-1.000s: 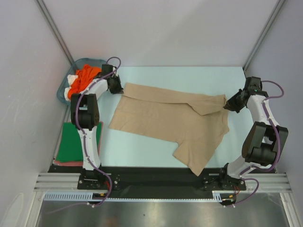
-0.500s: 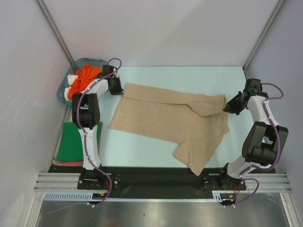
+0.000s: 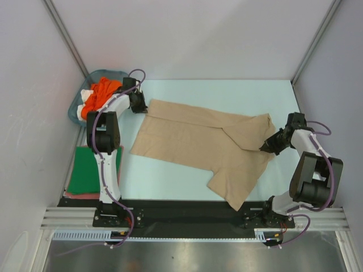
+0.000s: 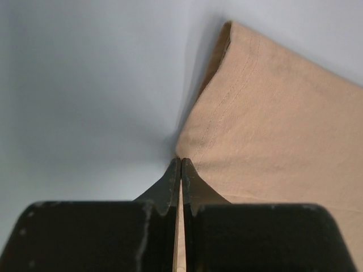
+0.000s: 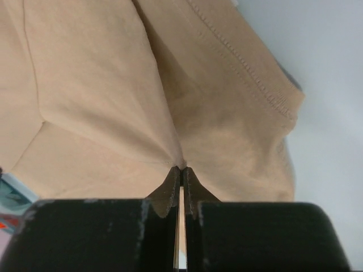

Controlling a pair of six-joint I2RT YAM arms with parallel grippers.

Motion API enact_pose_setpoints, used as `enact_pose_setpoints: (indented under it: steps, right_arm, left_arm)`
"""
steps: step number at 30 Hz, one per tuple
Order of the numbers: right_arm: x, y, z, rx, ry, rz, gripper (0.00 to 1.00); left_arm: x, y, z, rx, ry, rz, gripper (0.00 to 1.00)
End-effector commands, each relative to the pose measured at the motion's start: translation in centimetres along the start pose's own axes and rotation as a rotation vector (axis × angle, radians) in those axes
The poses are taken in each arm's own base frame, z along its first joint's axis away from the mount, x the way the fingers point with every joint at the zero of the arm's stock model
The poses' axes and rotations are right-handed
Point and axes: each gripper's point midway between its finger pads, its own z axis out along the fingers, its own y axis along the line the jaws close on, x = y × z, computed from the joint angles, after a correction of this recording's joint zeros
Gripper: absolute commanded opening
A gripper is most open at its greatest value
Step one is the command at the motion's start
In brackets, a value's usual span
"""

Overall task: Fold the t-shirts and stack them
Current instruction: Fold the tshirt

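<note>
A tan-beige t-shirt (image 3: pixel 198 144) lies spread across the table, partly folded, with a sleeve hanging toward the front. My left gripper (image 3: pixel 142 107) is shut on its far left corner (image 4: pixel 238 130), the cloth pinched between the fingertips (image 4: pixel 173 175). My right gripper (image 3: pixel 265 145) is shut on the front edge of the shirt's folded-over flap (image 5: pixel 227 113), cloth bunched at the tips. An orange t-shirt (image 3: pixel 102 93) and a white one (image 3: pixel 87 96) sit in the teal basket (image 3: pixel 76 110). A folded dark green t-shirt (image 3: pixel 85 170) lies on a reddish one (image 3: pixel 82 195) at the left front.
The basket stands at the back left corner beside the left arm. White walls enclose the table on three sides. The black rail (image 3: pixel 187 212) holding the arm bases runs along the near edge.
My right gripper has moved toward the front and slightly left, dragging the shirt's folded-over flap with it. The left gripper has stayed in place on its corner.
</note>
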Motion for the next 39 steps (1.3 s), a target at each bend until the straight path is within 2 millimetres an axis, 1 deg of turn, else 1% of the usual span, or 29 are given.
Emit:
enact_pose_setpoints:
  steps: [1,2,4,7,9,11,14,15,16,18,19,21,22,24,26,28,29,30,31,32,33,34,35,36,38,39]
  right_arm:
    - [0.8,1.4,-0.5,-0.095,-0.003,0.017,0.02]
    - [1.1,1.1,-0.7,-0.096,-0.024,0.023,0.0]
    - [0.7,1.4,-0.8,-0.121,-0.066,0.024,0.0]
    - [-0.1,1.5,-0.6,-0.111,-0.084,0.016,0.01]
    - [-0.7,2.2,-0.6,-0.117,-0.084,0.021,0.02]
    - [-1.0,2.8,-0.7,-0.13,-0.086,0.024,0.03]
    - [-0.7,3.1,-0.9,-0.127,-0.079,0.045,0.03]
    - [-0.2,2.8,-0.9,-0.119,-0.069,0.054,0.03]
    - [0.0,2.8,-0.9,-0.119,-0.062,0.089,0.03]
    - [0.5,3.1,-1.1,-0.142,-0.053,0.113,0.03]
    - [0.6,3.0,-1.1,-0.149,-0.058,0.122,0.03]
    - [0.6,3.0,-1.2,-0.151,-0.057,0.133,0.03]
    - [0.6,3.1,-1.2,-0.154,-0.048,0.135,0.03]
    - [0.8,3.2,-1.3,-0.149,-0.039,0.13,0.04]
    - [0.8,3.4,-1.7,-0.153,-0.046,0.129,0.04]
    - [0.9,3.3,-2.1,-0.145,-0.046,0.137,0.04]
    - [1.2,3.2,-2.3,-0.14,-0.044,0.139,0.04]
    - [1.5,3.1,-2.4,-0.135,-0.037,0.157,0.04]
    - [1.5,3.0,-2.6,-0.131,-0.044,0.164,0.04]
    - [1.9,2.9,-2.7,-0.131,-0.041,0.174,0.04]
    - [2.0,2.8,-2.8,-0.13,-0.041,0.197,0.03]
    - [2.1,2.8,-2.9,-0.132,-0.045,0.213,0.03]
    - [2.2,3.0,-3.1,-0.146,-0.053,0.221,0.03]
    - [2.7,2.6,-2.8,-0.143,-0.043,0.239,0.03]
    - [3.5,2.8,-2.3,-0.155,-0.017,0.279,0.03]
    - [3.8,2.7,-2.2,-0.153,-0.009,0.288,0.03]
  left_arm:
    - [-1.9,0.1,-0.7,0.002,-0.044,0.02,0.03]
    - [-2.1,0.2,-0.8,-0.004,-0.051,0.019,0.03]
    - [-2.0,0.1,-0.6,0.0,-0.047,0.017,0.02]
    - [-2.0,0.1,-0.6,0.006,-0.045,0.019,0.03]
    - [-1.8,0.2,-0.5,0.002,-0.038,0.011,0.04]
    - [-1.7,0.2,-0.7,-0.001,-0.039,0.008,0.08]
    - [-1.7,0.3,-1.3,-0.016,-0.047,0.002,0.08]
    - [-1.8,0.5,-1.7,-0.026,-0.055,0.0,0.08]
    - [-2.1,0.6,-1.9,-0.037,-0.065,-0.001,0.1]
    - [-2.2,0.7,-2.3,-0.048,-0.067,-0.002,0.21]
    - [-2.5,0.5,-2.8,-0.047,-0.074,-0.002,0.25]
    - [-2.4,0.8,-3.3,-0.067,-0.076,-0.016,0.33]
    - [-2.9,0.5,-4.2,-0.065,-0.095,-0.014,0.34]
    - [-3.4,0.6,-5.1,-0.078,-0.117,-0.02,0.36]
    - [-4.6,-0.4,-6.3,-0.049,-0.149,-0.015,0.38]
    - [-5.2,-1.5,-7.1,-0.008,-0.168,-0.026,0.37]
    - [-5.8,-2.1,-7.1,0.02,-0.188,-0.027,0.36]
    - [-5.8,-3.3,-7.0,0.069,-0.182,-0.035,0.36]
    - [-5.8,-3.9,-6.8,0.093,-0.18,-0.037,0.36]
    - [-6.2,-4.6,-6.2,0.119,-0.186,-0.04,0.36]
    - [-6.0,-5.2,-5.9,0.135,-0.176,-0.036,0.35]
    - [-6.4,-5.8,-5.8,0.147,-0.184,-0.035,0.35]
    - [-6.0,-6.3,-5.1,0.16,-0.169,-0.036,0.35]
    - [-6.0,-6.8,-4.9,0.18,-0.167,-0.035,0.34]
    - [-6.4,-7.5,-4.7,0.204,-0.176,-0.036,0.35]
    - [-6.1,-7.7,-4.2,0.214,-0.165,-0.037,0.34]
